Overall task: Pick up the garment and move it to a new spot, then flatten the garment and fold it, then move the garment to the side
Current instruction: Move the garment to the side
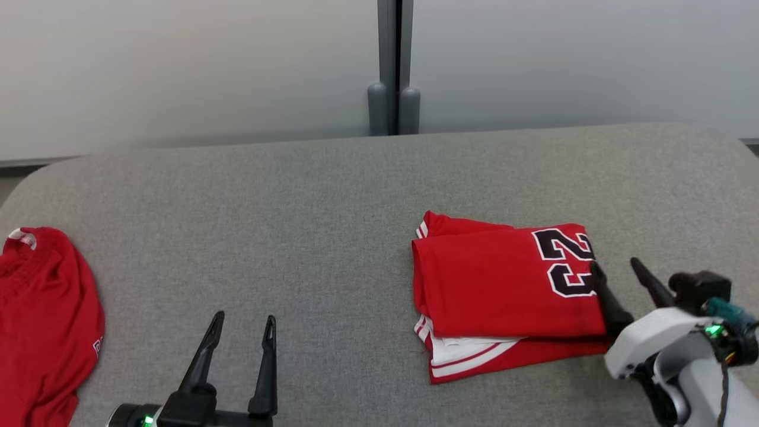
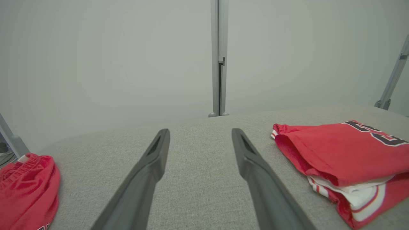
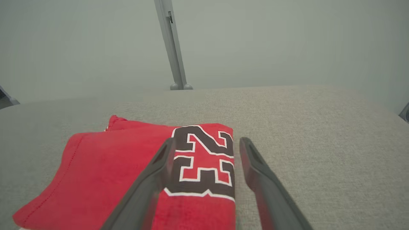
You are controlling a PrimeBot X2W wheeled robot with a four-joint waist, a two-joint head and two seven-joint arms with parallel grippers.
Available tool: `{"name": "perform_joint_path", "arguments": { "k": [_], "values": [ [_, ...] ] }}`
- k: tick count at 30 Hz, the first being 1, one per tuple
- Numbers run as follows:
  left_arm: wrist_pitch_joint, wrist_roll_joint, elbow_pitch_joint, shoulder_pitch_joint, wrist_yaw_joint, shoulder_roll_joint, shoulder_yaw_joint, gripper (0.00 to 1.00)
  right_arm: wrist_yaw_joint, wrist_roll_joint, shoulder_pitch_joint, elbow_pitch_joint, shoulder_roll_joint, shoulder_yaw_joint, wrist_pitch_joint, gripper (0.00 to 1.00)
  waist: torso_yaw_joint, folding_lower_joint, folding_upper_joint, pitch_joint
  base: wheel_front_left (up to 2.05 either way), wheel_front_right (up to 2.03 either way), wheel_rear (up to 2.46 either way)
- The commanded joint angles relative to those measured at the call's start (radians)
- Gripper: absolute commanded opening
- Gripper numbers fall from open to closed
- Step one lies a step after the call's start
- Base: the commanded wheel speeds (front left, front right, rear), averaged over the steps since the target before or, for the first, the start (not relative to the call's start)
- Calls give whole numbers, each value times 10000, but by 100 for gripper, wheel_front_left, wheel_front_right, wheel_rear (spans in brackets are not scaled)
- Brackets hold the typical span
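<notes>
The garment (image 1: 47, 320) lies crumpled at the table's far left edge. It is red, with a small white label (image 1: 24, 238) at its top, and part of it runs out of the head view. It also sits at the lower left of the left wrist view, as the garment (image 2: 28, 191). My left gripper (image 1: 245, 318) is open and empty above bare table to the garment's right, its fingers (image 2: 150, 172) pointing toward the wall. My right gripper (image 1: 614, 264) is open far off at the right, holding nothing.
A folded red jersey (image 1: 498, 284) with black white-edged numbers lies right of centre on the grey table (image 1: 296, 207), white striped layers showing under it. My right gripper (image 3: 207, 140) straddles its right edge, one finger over the numbers (image 3: 204, 159). A grey post (image 1: 393, 65) stands behind.
</notes>
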Motion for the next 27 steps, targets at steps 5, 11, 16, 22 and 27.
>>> {"name": "perform_joint_path", "arguments": {
  "k": [5,11,16,22,27],
  "values": [
    [2,120,-21,-562,-202,34,-149,100,-5,1033,-912,507,-1078,604,1624,100,286,0,0,870,0,0,0],
    [2,120,31,-844,-255,33,-268,100,-5,2143,-1235,391,-1547,1070,2677,100,387,0,0,1322,0,0,0],
    [2,181,78,-1125,-370,33,-279,100,-5,2723,-1340,642,-1638,1453,3406,100,448,0,0,1628,0,0,0],
    [2,281,87,-1371,-493,33,-184,100,-8,3263,-1565,302,-1811,2205,3622,0,430,0,0,1907,0,0,0],
    [1,242,-386,-1625,-650,34,-120,100,-8,3153,-2454,62,-2327,2318,2965,0,201,0,0,2335,0,0,0]
  ]
}}
